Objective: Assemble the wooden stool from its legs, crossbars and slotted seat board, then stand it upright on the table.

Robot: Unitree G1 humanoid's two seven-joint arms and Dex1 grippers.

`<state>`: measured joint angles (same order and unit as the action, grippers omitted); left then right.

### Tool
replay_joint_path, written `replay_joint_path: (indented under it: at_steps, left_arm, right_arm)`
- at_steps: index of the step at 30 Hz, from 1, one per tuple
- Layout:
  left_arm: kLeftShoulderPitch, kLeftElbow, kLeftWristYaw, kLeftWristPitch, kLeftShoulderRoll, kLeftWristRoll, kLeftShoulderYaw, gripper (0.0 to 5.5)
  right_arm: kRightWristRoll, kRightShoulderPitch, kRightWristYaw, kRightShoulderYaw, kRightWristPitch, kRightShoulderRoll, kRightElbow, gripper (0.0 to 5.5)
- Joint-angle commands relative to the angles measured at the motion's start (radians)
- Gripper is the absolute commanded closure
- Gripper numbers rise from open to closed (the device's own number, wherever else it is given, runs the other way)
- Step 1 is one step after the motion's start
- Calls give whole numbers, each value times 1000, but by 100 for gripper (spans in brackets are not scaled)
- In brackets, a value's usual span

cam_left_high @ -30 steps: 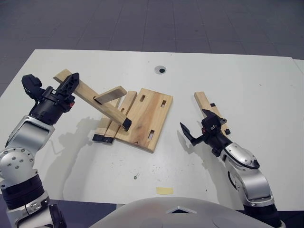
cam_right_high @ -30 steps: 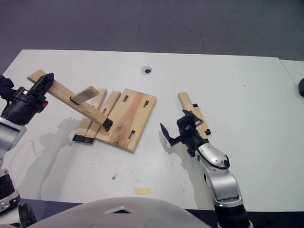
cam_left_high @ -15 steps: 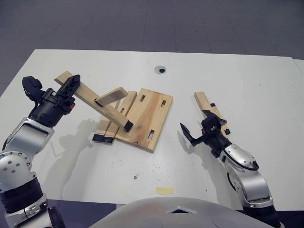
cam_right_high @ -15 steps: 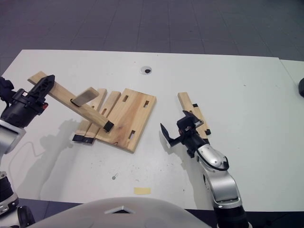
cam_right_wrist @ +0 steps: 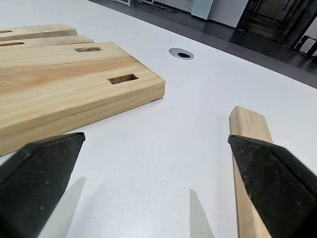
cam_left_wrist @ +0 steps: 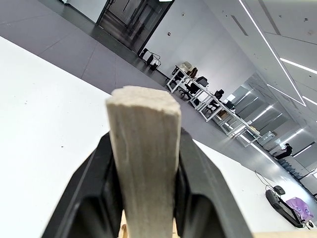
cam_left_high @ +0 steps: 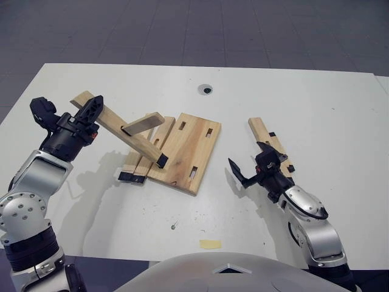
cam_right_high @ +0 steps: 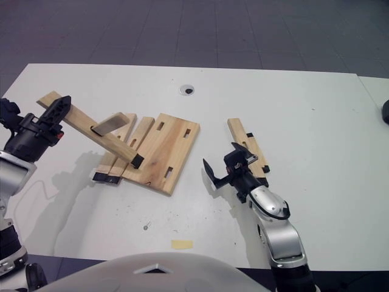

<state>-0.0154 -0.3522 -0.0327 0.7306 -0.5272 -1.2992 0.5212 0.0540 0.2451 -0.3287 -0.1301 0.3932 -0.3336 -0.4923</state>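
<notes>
Two states: we see left gripper (cam_left_high: 91, 112) clamped on a tilted stool leg (cam_left_high: 124, 131) — right gripper (cam_left_high: 246, 160) spread wide near seat board (cam_left_high: 185, 152).

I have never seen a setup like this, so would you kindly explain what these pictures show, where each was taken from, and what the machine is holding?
This is a humanoid robot with two arms, each ending in a two-fingered gripper. The two wide pictures come from cameras in its head, looking down over a white table. The other two come from cameras on its wrists. The left gripper is shut on a wooden leg, held tilted, with a crossbar fitted into it. On the table lie the slotted seat board, two more legs along its left edge, and a leg with a crossbar beside it to the right. The right gripper hangs open and empty near that leg. Its wrist picture shows both black fingertips apart.
</notes>
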Motion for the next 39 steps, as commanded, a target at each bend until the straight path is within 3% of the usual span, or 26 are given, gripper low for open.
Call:
replay_joint_path:
  at_steps: [1,6,11,18,23,30,38,39]
  left_arm:
    - [42,-48,-39,1,-49,131,-57,447]
    - [92,-156,-96,-25,-75,270,-165,446]
    - [213,-200,-77,-90,29,385,-289,446]
    - [434,-104,-186,-472,81,806,-513,446]
    - [453,128,-281,-681,113,901,-559,446]
    - [296,73,-315,-663,78,811,-570,446]
    - [143,310,-468,-852,114,808,-558,444]
    - [128,343,-503,-878,111,804,-556,407]
  right_arm:
    - [-12,-17,2,9,-6,-7,5,10]
    - [-22,-35,6,14,-12,-5,9,10]
    - [-28,-39,13,14,-12,-4,2,10]
    - [-44,-63,19,3,-18,2,16,10]
    - [-51,-88,27,-13,-20,14,28,10]
    - [-56,-103,30,-32,-21,25,36,10]
    - [-72,-120,48,-44,-45,54,67,10]
    - [-73,-118,51,-44,-48,58,70,10]
